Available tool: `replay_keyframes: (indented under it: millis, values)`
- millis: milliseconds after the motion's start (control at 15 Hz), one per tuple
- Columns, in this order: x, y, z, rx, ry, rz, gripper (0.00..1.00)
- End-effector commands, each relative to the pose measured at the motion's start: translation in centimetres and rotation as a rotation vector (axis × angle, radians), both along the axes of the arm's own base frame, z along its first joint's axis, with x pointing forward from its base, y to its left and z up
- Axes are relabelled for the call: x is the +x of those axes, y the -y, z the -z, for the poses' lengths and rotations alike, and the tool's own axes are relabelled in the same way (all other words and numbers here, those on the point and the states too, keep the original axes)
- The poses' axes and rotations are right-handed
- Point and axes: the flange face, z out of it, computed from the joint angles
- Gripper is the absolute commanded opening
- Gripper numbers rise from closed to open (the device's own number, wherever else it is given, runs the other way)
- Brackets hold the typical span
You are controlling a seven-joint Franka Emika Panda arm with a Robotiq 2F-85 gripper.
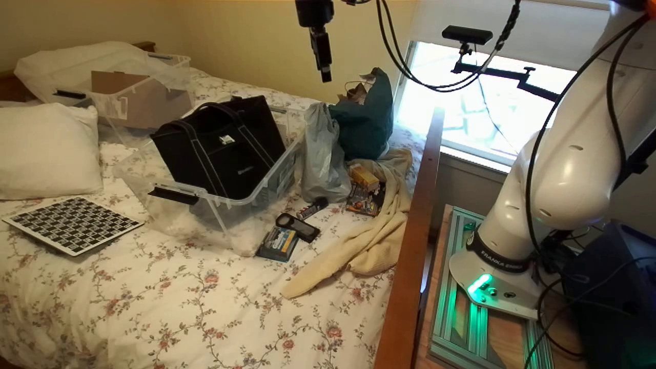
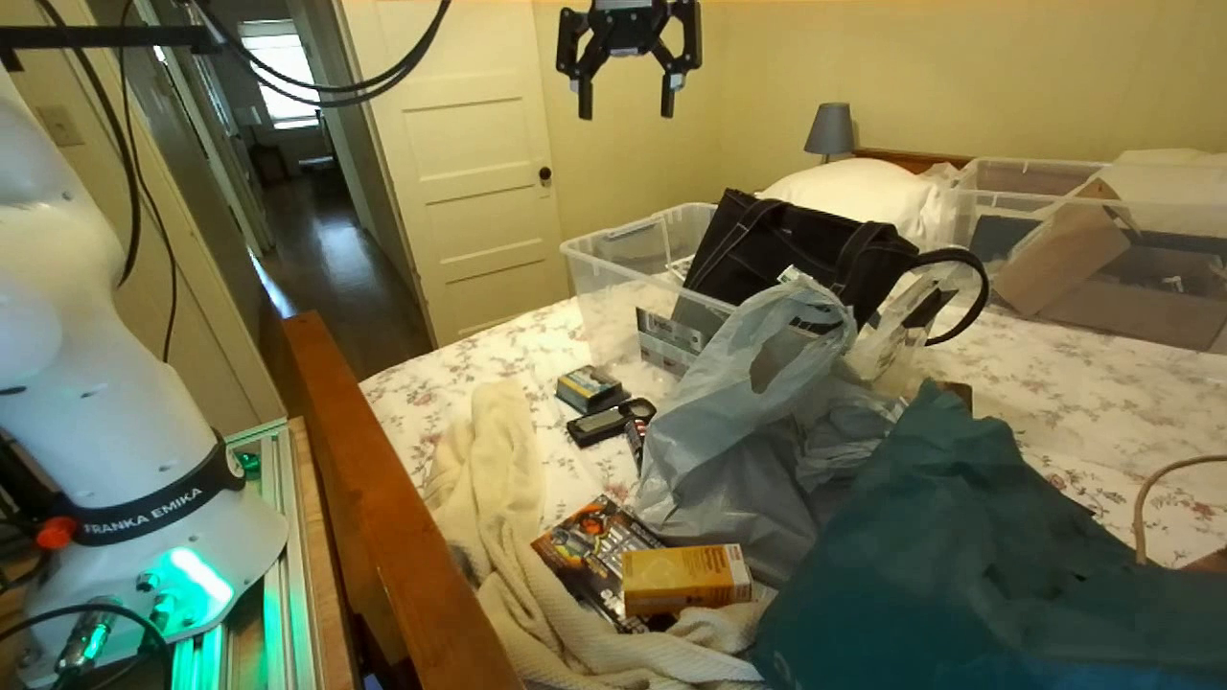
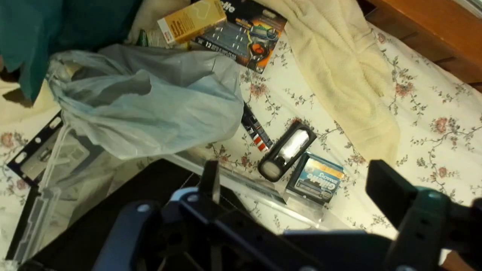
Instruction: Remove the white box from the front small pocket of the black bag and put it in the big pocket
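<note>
The black bag [image 1: 220, 164] leans tilted in a clear plastic bin [image 1: 241, 199] on the bed. It also shows in an exterior view [image 2: 767, 235] and at the lower left of the wrist view [image 3: 139, 192]. A small white piece [image 1: 226, 139] shows on the bag's front; it may be the top of the white box, but it is too small to tell. The inside of the bag's big pocket is hidden. My gripper [image 2: 625, 107] is open and empty, high above the bed and apart from the bag. Its spread fingers also show in the wrist view [image 3: 295, 184].
A grey plastic bag [image 2: 748, 431] and a green bag [image 2: 920, 556] stand beside the bin. A Gillette box [image 3: 318, 178], a black holder [image 3: 288, 150] and a yellow box [image 2: 685, 578] lie nearby. A wooden rail [image 1: 412, 256] separates bed and robot base.
</note>
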Motion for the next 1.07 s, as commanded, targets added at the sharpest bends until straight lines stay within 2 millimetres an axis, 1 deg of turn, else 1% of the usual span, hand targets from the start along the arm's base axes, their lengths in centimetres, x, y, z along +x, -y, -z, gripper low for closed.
replay_keyframes:
  millis: [0, 133, 267, 467, 600, 667, 733, 867, 1000]
  values:
    - [4.7, -1.2, -0.5, 0.004, 0.057, -0.059, 1.00]
    - [6.7, -1.7, -0.5, 0.037, 0.095, -0.061, 1.00]
    - [8.6, -2.5, 0.3, 0.068, 0.121, -0.057, 1.00]
    - [10.5, -3.9, 1.7, 0.159, 0.107, -0.047, 1.00]
    - [11.5, -4.2, 2.5, 0.226, 0.097, -0.016, 1.00]
    - [11.9, -4.4, 2.8, 0.247, 0.097, -0.008, 1.00]
    - [10.6, -4.4, 2.8, 0.189, 0.105, -0.031, 1.00]
    - [11.5, -4.3, 3.4, 0.213, 0.103, -0.022, 1.00]
    - [11.7, -4.2, 3.4, 0.217, 0.104, -0.020, 1.00]
